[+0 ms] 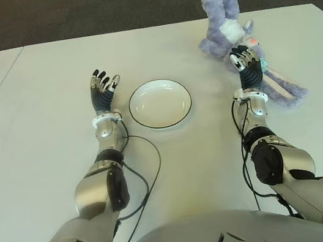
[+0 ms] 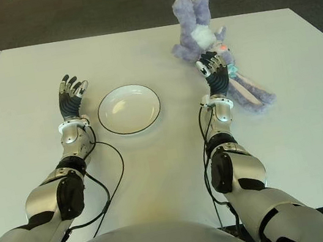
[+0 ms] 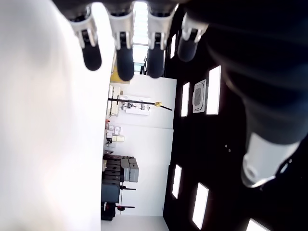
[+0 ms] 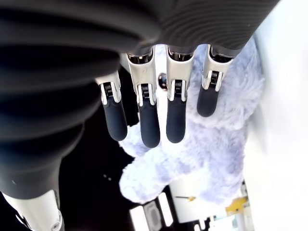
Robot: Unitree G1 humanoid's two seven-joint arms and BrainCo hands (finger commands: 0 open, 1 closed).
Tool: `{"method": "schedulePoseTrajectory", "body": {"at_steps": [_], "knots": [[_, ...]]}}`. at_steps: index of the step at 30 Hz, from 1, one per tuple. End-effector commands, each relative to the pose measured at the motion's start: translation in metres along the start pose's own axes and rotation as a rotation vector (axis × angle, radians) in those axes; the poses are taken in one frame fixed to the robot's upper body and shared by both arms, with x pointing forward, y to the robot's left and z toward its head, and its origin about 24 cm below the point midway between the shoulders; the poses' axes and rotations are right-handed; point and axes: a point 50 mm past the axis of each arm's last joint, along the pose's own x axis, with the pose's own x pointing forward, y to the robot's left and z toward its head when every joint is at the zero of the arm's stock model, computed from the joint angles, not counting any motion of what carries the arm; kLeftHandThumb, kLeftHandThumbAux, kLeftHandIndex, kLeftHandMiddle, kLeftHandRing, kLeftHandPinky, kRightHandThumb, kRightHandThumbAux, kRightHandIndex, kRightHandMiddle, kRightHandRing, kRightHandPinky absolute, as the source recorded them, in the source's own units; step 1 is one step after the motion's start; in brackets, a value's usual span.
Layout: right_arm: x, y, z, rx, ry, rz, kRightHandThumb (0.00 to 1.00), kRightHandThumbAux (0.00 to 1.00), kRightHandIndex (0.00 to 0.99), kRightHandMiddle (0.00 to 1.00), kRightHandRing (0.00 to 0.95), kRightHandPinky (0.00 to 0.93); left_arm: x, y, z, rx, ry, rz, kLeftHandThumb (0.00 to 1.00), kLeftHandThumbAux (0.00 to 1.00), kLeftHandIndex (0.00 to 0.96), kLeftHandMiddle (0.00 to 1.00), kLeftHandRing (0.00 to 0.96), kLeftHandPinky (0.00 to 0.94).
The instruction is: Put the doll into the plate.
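No readable writing or labels anywhere. One doll (image 1: 228, 29), purple plush, lying at far right of white desk (image 1: 31, 118), close to far edge. One plate (image 1: 160, 103), white with dark rim, mid-desk, plenty of bare room around it. Right hand (image 1: 245, 64) just beside doll, fingers loose, holding nothing. Left hand (image 1: 102, 90) just left of plate, fingers spread, also holding nothing.

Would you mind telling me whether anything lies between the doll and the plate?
Nothing visible does: only bare table separates the doll from the plate. The open right hand shows just in front of the doll.
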Motion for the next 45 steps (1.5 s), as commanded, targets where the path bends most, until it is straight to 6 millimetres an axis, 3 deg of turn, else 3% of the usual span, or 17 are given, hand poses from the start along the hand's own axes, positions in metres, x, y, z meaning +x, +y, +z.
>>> {"method": "schedulePoseTrajectory", "body": {"at_steps": [1,12,19,24,45], "knots": [[-0.051,0.007,-0.048,0.150,0.157,-0.089,0.086,0.757,0.266,0.269,0.230,0.204,-0.073,0.011,-0.092,-0.018,0.451,0.067,0.021,0.680,0.112,0.167,0.160,0.161],[-0.019,0.028,-0.017,0.197,-0.015,-0.022,0.050,0.773,0.229,0.231,0.189,0.167,-0.072,0.009,-0.091,-0.030,0.438,0.070,0.022,0.671,0.130,0.175,0.166,0.165],[-0.011,0.032,-0.007,0.208,-0.061,0.008,0.015,0.777,0.208,0.209,0.165,0.146,-0.071,0.008,-0.091,-0.033,0.451,0.069,0.042,0.683,0.124,0.172,0.172,0.185],[-0.001,0.047,0.009,0.204,-0.158,0.063,0.010,0.796,0.184,0.180,0.140,0.136,-0.072,0.009,-0.093,-0.048,0.467,0.074,0.045,0.685,0.121,0.168,0.165,0.168],[0.012,0.050,0.019,0.204,-0.165,0.101,0.187,0.816,0.163,0.185,0.162,0.169,-0.070,0.007,-0.091,-0.055,0.468,0.074,0.044,0.691,0.132,0.182,0.176,0.180]]}}
